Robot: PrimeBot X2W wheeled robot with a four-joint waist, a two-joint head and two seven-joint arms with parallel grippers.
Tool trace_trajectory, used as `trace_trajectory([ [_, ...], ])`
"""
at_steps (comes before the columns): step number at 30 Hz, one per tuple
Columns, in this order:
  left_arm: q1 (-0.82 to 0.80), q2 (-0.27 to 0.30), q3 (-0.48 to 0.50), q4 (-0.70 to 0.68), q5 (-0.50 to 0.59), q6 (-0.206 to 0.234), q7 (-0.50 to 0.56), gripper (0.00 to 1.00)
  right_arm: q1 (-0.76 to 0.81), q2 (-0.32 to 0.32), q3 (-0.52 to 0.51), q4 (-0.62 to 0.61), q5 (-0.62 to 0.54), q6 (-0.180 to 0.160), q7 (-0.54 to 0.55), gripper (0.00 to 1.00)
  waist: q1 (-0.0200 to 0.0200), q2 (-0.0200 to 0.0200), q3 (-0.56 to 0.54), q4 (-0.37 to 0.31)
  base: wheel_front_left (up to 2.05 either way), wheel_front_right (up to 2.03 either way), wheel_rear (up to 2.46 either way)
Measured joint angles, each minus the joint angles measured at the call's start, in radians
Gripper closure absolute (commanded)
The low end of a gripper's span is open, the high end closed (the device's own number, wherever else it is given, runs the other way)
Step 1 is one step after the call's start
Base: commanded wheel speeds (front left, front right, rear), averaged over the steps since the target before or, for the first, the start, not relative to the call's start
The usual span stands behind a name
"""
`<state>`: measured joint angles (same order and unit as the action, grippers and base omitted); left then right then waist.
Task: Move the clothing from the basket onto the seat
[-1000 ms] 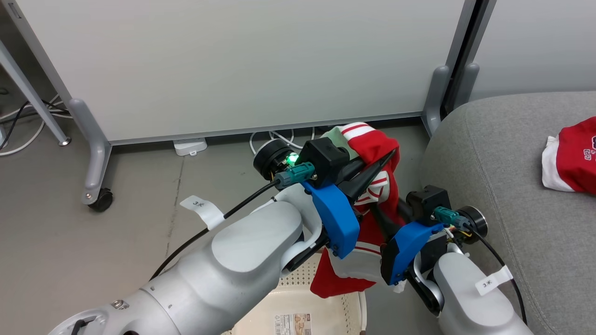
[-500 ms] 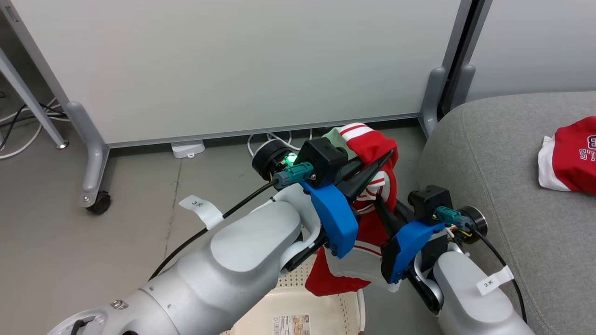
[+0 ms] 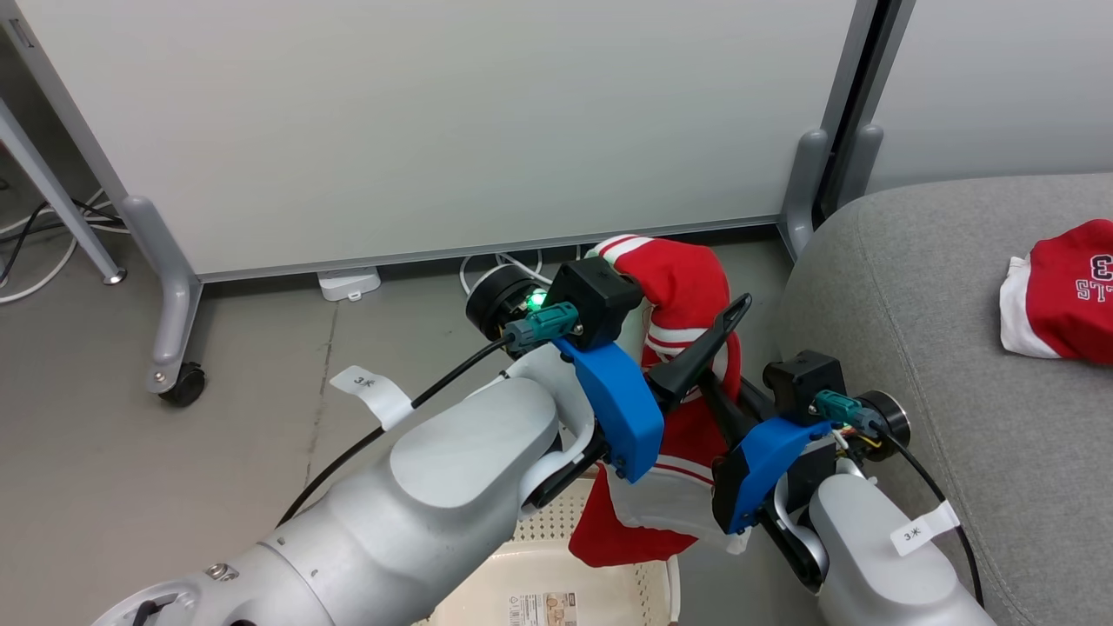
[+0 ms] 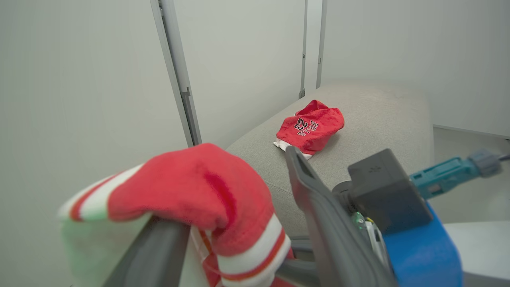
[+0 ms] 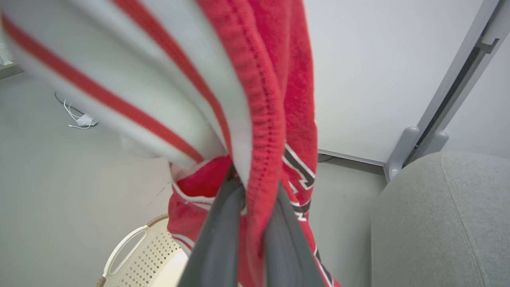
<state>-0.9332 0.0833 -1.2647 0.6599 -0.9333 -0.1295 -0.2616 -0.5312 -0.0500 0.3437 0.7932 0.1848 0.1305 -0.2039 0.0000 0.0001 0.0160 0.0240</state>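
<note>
A red garment with white stripes (image 3: 687,283) hangs in the air above the basket (image 3: 671,584), left of the grey seat (image 3: 939,348). My right gripper (image 3: 706,381) is shut on its middle; the right wrist view shows the fingers (image 5: 223,235) pinching red fabric (image 5: 275,119). My left gripper (image 3: 704,291) is open, its free finger (image 3: 706,341) standing apart. The cloth (image 4: 191,187) is draped over the other finger (image 4: 159,251). A second red garment (image 3: 1061,300) lies on the seat, with numerals showing on this garment (image 4: 310,127) in the left wrist view.
White partition panels (image 3: 435,113) on grey wheeled feet (image 3: 174,304) stand behind, close to the seat's left edge. Cables and a white adaptor (image 3: 348,283) lie on the grey floor. The basket's handle (image 5: 123,247) shows below the hanging cloth.
My left gripper has opened, leaving the garment draped over one finger. My right gripper has closed on the garment's middle. The cloth's top has slumped slightly.
</note>
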Motion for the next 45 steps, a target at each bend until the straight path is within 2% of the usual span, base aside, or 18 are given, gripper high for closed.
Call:
trace_trajectory([
  [10, 0.012, 0.004, 0.006, 0.003, 0.002, 0.000, 0.000, 0.00, 0.000, 0.000, -0.019, 0.011, 0.001, 0.000, -0.009, 1.00, 0.0000, 0.0000, -0.004, -0.004, 0.00, 0.00, 0.00],
  [14, 0.035, 0.013, 0.040, 0.002, 0.022, 0.000, 0.000, 0.00, -0.002, 0.000, -0.048, 0.012, -0.001, 0.000, -0.014, 1.00, 0.0000, 0.0000, 0.000, -0.004, 0.00, 0.00, 0.00],
  [21, 0.141, 0.055, 0.163, -0.041, 0.093, 0.000, 0.000, 0.00, -0.009, 0.000, -0.093, 0.004, -0.012, 0.000, -0.026, 1.00, 0.0000, 0.0000, 0.017, -0.009, 0.00, 0.00, 0.00],
  [36, 0.505, 0.152, 0.504, -0.273, 0.326, 0.001, -0.001, 0.00, 0.002, 0.000, -0.161, -0.013, -0.047, 0.000, -0.035, 1.00, 0.0000, -0.0001, 0.034, -0.026, 0.00, 0.00, 0.00],
  [40, 0.605, 0.162, 0.612, -0.355, 0.388, 0.001, -0.001, 0.00, 0.007, 0.000, -0.164, -0.022, -0.051, 0.000, -0.034, 1.00, 0.0000, 0.0000, 0.035, -0.035, 0.00, 0.00, 0.00],
  [45, 0.705, 0.162, 0.696, -0.378, 0.448, 0.001, -0.001, 0.00, 0.012, 0.000, -0.169, -0.034, -0.057, 0.000, -0.030, 1.00, 0.0000, 0.0000, 0.037, -0.040, 0.00, 0.00, 0.00],
])
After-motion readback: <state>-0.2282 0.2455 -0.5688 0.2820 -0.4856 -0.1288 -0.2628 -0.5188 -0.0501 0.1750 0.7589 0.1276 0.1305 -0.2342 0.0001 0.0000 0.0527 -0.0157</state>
